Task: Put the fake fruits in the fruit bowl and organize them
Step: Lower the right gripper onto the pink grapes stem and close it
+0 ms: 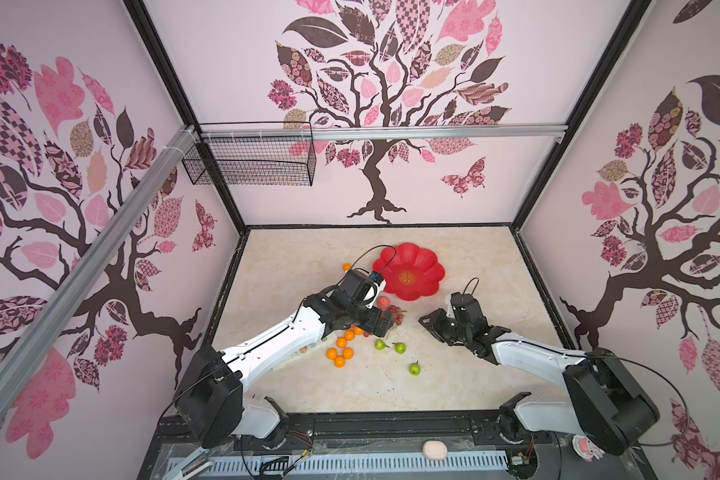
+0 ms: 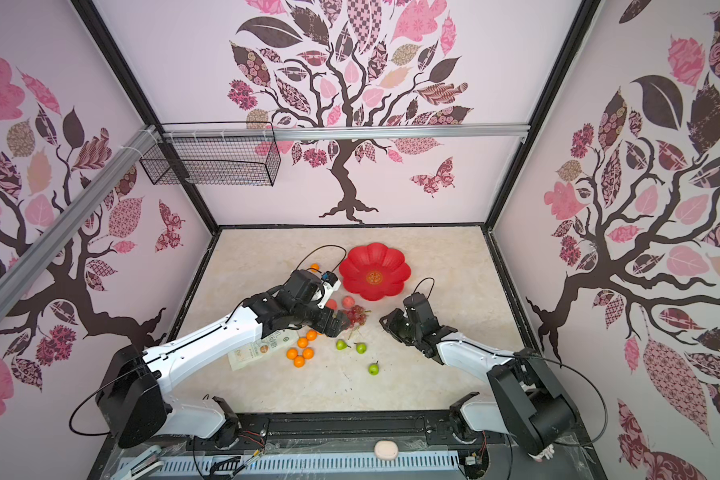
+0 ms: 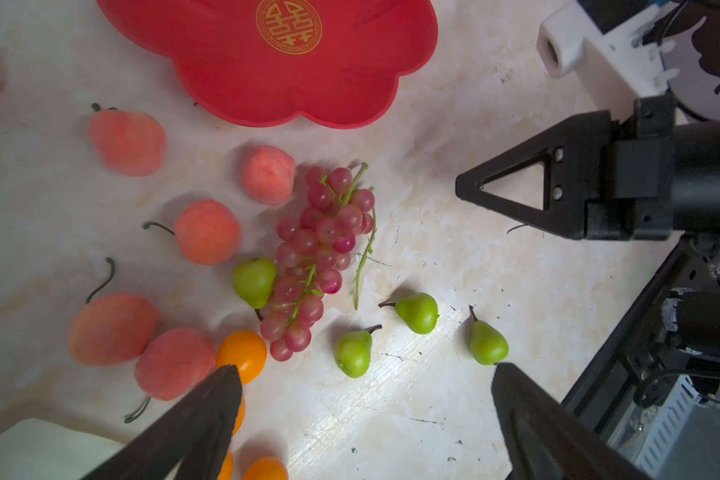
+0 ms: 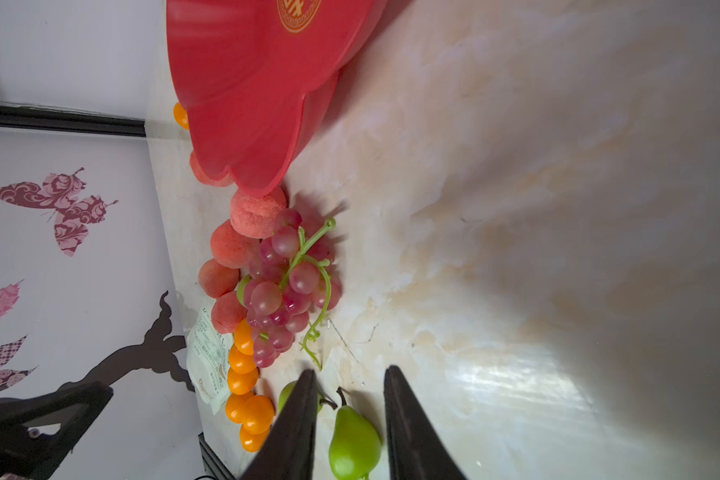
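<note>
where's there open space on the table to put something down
Bare table: the front strip between the lone pear and the front rail; the back right, from the fruit bowl to the right wall. The bowl is empty. Crowded: peaches, grape bunch and oranges packed before the bowl's left side.

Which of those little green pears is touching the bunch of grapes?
The pear pressed against the grape bunch; the other three pears lie on their own, clear of it.
</note>
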`<state>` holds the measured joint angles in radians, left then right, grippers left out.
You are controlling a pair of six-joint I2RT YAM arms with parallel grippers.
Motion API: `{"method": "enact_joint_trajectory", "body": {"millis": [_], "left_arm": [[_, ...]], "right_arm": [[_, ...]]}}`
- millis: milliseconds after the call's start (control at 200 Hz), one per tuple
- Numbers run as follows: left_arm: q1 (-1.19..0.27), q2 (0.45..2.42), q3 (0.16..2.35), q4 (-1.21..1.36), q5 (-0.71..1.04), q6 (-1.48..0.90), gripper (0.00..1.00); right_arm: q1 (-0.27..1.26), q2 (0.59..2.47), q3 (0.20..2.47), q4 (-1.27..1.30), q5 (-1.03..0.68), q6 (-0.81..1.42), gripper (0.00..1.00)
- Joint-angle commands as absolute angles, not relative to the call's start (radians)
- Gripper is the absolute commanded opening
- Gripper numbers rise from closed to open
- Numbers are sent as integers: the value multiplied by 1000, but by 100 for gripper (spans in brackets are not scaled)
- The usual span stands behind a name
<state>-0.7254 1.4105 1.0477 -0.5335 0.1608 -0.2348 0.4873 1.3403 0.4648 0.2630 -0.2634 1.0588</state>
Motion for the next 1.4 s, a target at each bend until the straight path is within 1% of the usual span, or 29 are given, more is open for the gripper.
{"method": "enact_joint_trajectory", "body": {"millis": [0, 340, 930, 1285, 1395], "left_arm": [[-708, 1419, 1043, -525, 182, -251, 98], [-698, 1436, 1064, -525, 190, -232, 98], [-698, 1449, 1079, -542, 189, -204, 98], [-698, 1467, 1091, -557, 190, -192, 98], [-699, 1471, 1092, -557, 193, -192, 98]], "right_arm": [[499, 1410, 485, 358, -273, 1114, 27], [502, 1570, 513, 496, -265, 1231, 21], [502, 1720, 632, 472, -211, 1313, 22], [501, 1786, 680, 486, -213, 1334, 22], [502, 1805, 686, 498, -220, 1342, 24]]}}
